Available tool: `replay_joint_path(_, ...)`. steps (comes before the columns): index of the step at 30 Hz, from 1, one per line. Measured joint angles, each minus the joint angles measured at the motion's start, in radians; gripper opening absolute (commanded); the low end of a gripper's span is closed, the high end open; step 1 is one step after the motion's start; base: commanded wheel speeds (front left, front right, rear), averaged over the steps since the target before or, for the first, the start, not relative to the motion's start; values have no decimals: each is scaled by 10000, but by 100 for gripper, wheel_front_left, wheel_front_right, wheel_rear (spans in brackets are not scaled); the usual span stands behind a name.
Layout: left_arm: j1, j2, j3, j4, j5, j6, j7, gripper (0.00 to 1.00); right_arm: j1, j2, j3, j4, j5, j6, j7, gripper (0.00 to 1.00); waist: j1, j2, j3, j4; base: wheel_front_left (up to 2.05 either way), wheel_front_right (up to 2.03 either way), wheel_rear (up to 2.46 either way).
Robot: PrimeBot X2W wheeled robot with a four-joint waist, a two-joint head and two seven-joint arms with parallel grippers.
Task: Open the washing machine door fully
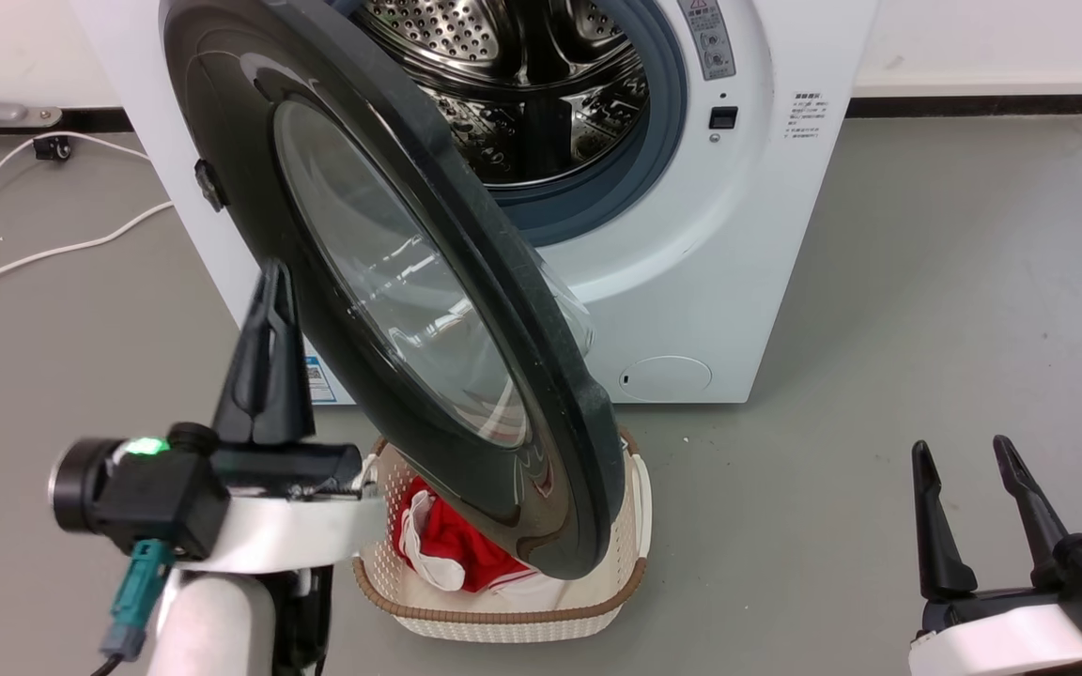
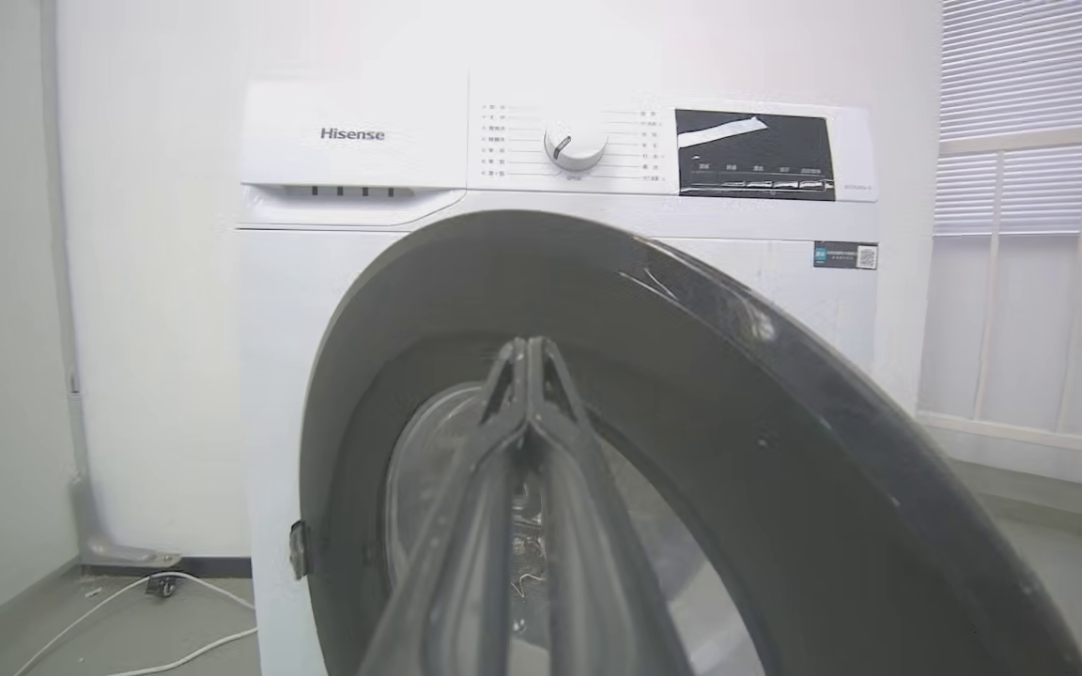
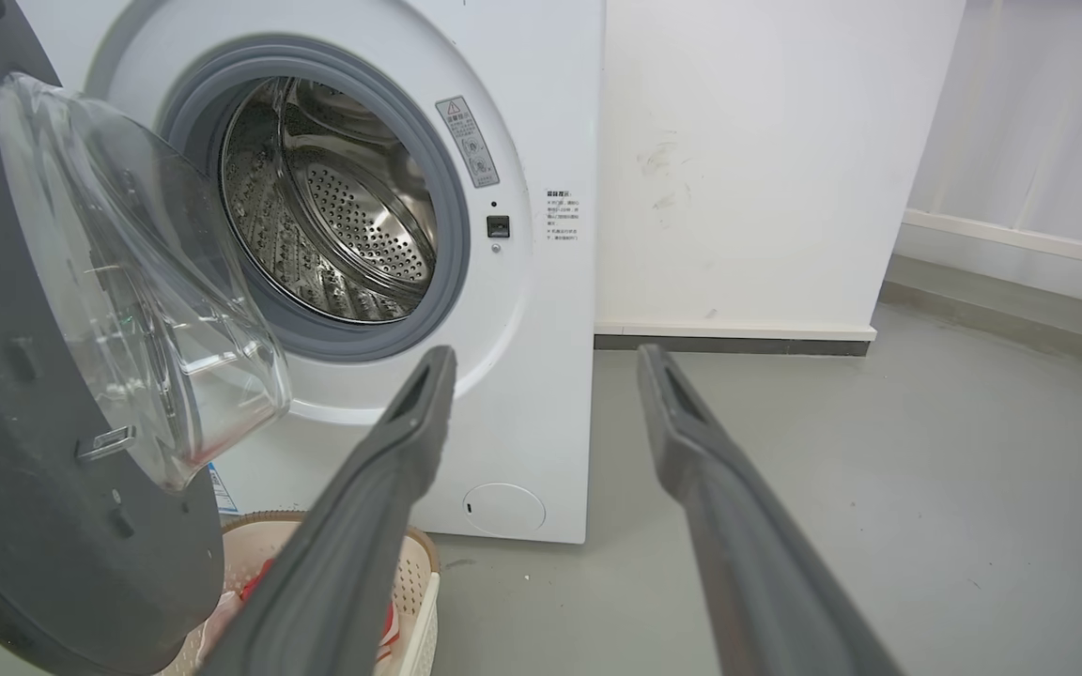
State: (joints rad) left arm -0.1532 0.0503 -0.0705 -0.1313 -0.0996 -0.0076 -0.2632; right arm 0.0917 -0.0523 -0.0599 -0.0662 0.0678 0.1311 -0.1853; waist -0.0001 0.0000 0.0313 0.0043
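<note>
Grey floor (image 1: pixel 926 282) all round, and the white washing machine (image 1: pixel 691 282) stands on it up at twelve o'clock. Down at six o'clock, just in front of it, sits a cream laundry basket (image 1: pixel 503 615) with red and white cloth (image 1: pixel 442 545) inside. Over at nine o'clock a white cable (image 1: pixel 53 252) snakes across the floor.

"Hisense" on the washing machine (image 2: pixel 353 150) top panel

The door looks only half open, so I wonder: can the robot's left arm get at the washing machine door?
Probably yes. The left gripper, fingers shut, sits right beside the outer face of the washing machine door, with nothing between them. Whether they touch is unclear.
</note>
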Motion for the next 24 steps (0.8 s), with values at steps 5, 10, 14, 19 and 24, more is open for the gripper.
replay_joint_path(5,-435,2,-46,-1455,184,88,0,0,0,0,-50,-8,0,0,2,100,0,0,45,20,0,0,0)
replay_joint_path(10,-999,2,-533,-2907,355,90,0,0,-27,0,-100,-27,2,0,2,100,0,0,119,29,0,0,0)
replay_joint_path(14,-1405,0,-1116,-3825,525,-13,-2,0,-48,0,-102,-33,4,0,12,100,1,0,161,20,0,0,0)
replay_joint_path(19,-1494,0,-2385,-4201,512,-370,-8,0,-49,0,-88,-75,25,0,73,100,1,0,153,0,0,0,0)
replay_joint_path(24,-1342,-4,-3942,-3559,153,-727,449,0,-44,0,-65,-104,56,0,102,100,1,0,131,2,0,0,0)
